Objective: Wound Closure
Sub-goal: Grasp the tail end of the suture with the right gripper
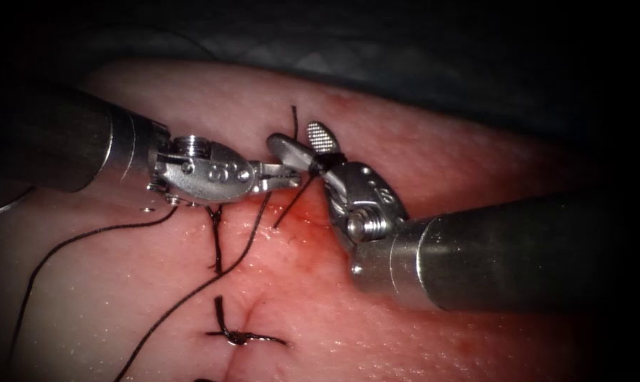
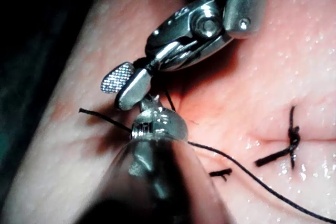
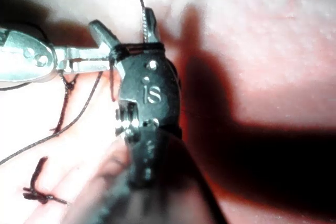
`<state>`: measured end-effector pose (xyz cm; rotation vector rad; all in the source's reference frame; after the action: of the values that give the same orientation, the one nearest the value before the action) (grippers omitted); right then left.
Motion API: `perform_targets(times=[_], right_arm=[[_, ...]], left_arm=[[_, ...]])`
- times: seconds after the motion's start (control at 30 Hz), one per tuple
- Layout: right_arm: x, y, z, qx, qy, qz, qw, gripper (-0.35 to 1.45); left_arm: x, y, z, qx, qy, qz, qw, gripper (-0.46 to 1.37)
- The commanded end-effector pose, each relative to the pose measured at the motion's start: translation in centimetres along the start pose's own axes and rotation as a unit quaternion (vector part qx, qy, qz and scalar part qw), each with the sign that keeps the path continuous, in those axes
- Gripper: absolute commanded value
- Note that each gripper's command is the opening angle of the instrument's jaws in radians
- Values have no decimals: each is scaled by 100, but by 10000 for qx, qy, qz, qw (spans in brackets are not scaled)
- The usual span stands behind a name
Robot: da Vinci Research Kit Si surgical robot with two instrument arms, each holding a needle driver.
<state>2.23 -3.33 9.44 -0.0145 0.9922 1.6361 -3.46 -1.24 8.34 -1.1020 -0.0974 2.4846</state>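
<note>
The left tool [image 1: 286,175] lies level over the cut [image 1: 254,305] in the tissue [image 1: 419,148], its jaws shut on the dark thread [image 1: 257,225] close to the right tool. The right tool [image 1: 300,139] stands open, its jaws spread, with thread wound around their base [image 1: 321,163]. A short thread end [image 1: 293,117] sticks up behind those jaws and another tail [image 1: 288,208] hangs below them. The thread runs from the left jaws down and away to the lower left. In the right wrist view the left tool [image 3: 86,59] meets the thread wrap [image 3: 134,50] on the open right tool [image 3: 123,20].
A tied stitch [image 1: 238,337] with cut ends crosses the cut nearer the camera, and another stitch [image 1: 216,244] sits just under the left tool. Red fluid [image 1: 302,258] wets the tissue around the cut. A loop of thread [image 1: 58,249] lies on the tissue's left part.
</note>
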Motion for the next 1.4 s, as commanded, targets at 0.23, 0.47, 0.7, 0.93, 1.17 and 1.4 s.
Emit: perform_targets(times=[0.23,0.47,0.7,0.93,1.17,1.4], right_arm=[[-9,10,16,-47,-187,-58,9998,85],[-9,18,33,-52,-256,-77,9996,85],[-9,21,41,-36,-303,-87,9995,83],[-10,21,49,17,-342,-90,9994,77],[-13,15,55,78,-370,-86,9992,75],[-12,15,61,76,-359,-203,9991,60]], left_arm=[[-1,3,12,-72,33,69,9999,-35],[-9,-1,24,-74,48,134,9999,-35],[-16,-7,29,-73,51,79,9999,-35],[-22,-10,35,-64,50,82,9999,-35],[-30,-12,38,-77,58,61,9999,-35],[-31,-13,38,-81,60,39,9999,-35]])
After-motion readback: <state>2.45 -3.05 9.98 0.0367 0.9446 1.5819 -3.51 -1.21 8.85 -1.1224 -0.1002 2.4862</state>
